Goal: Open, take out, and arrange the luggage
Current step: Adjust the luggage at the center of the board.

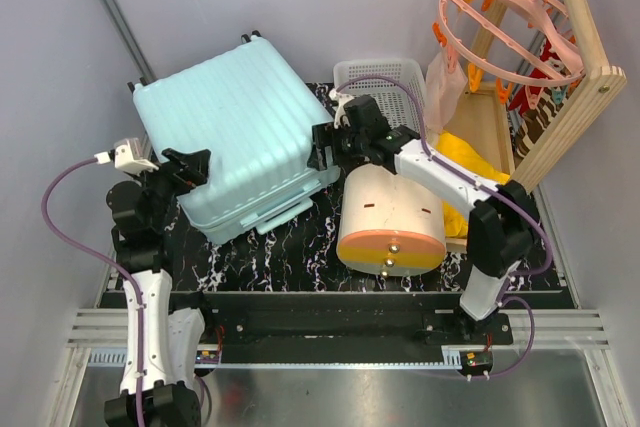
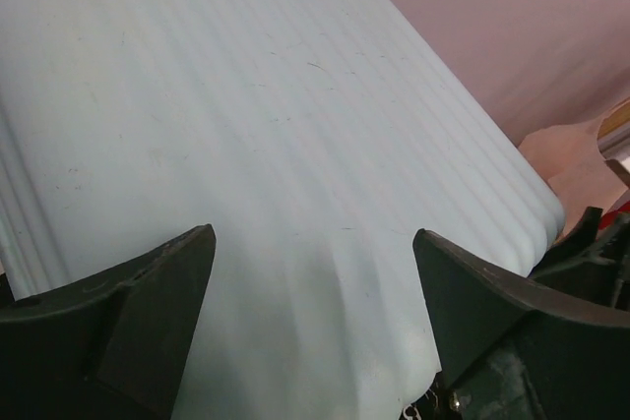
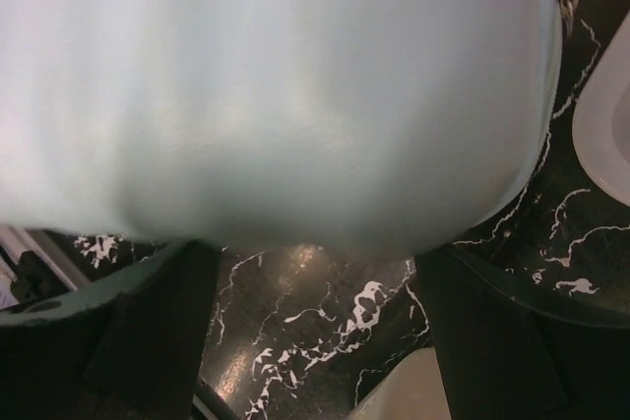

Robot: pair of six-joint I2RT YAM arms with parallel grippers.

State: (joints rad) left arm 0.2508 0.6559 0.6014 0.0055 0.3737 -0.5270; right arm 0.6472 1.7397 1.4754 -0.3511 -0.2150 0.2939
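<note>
Jaws spread, left gripper (image 2: pixel 313 235) and right gripper (image 3: pixel 313 253) flank the pale mint-blue ribbed hard-shell suitcase (image 1: pixel 235 137) on the black marbled mat (image 1: pixel 290 259); an uneven push could skid it into the cream cylinder (image 1: pixel 392 215).

Right wrist view: blurred luggage (image 3: pixel 285 95), cut by the top and left edges. Left wrist view: cropped on three sides. From above: left edge of the luggage masked by the left tool (image 1: pixel 190 169), right corner by the right tool (image 1: pixel 325 145); basket (image 1: pixel 385 69) to the right of the luggage partly covered by the right arm (image 1: pixel 440 172).
</note>
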